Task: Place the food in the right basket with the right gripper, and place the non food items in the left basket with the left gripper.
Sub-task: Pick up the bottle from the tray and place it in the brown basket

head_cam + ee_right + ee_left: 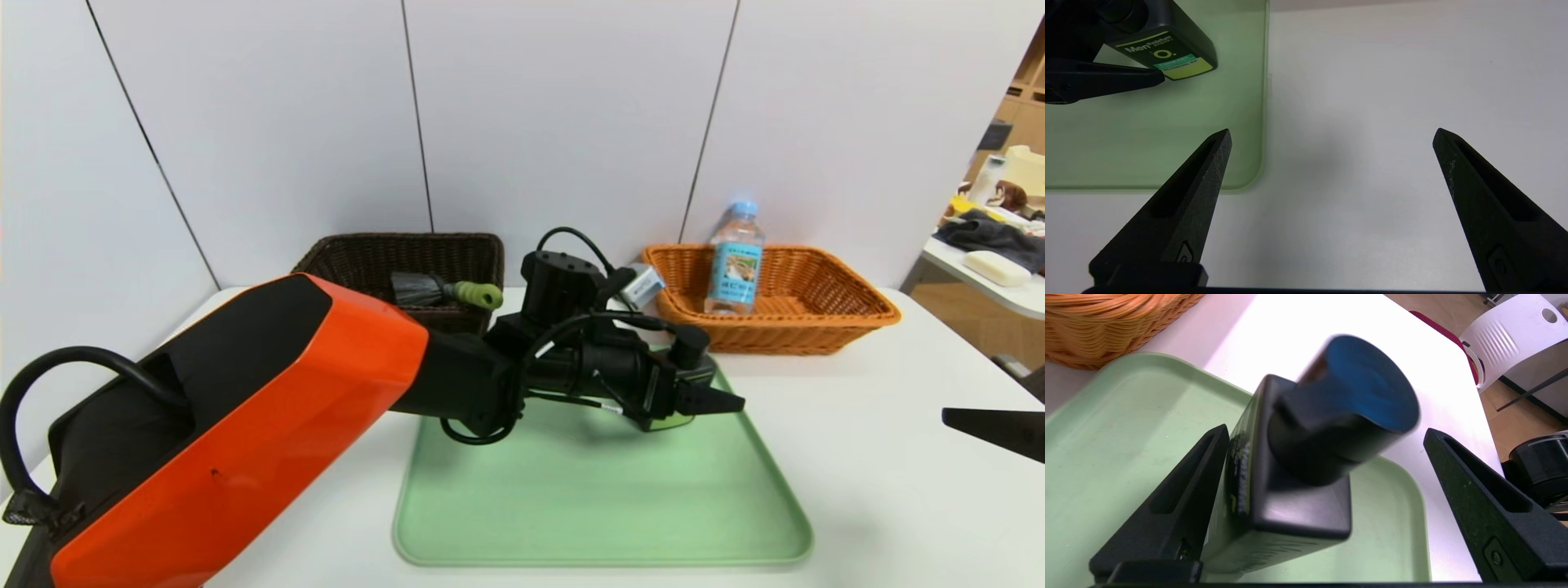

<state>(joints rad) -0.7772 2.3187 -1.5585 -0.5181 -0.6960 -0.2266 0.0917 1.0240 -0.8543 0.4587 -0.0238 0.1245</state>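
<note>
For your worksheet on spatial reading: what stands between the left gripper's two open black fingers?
The squat black pump bottle with green label, over the pale green tray, between the left gripper's fingers; the left wrist view shows it.

We're in an office-type lab space: white partition panels (563, 114) behind a white table (882, 490), another cluttered desk (992, 282) at right, wood-look floor (1519, 416), and a white chair (1506, 339) beside the table.
</note>
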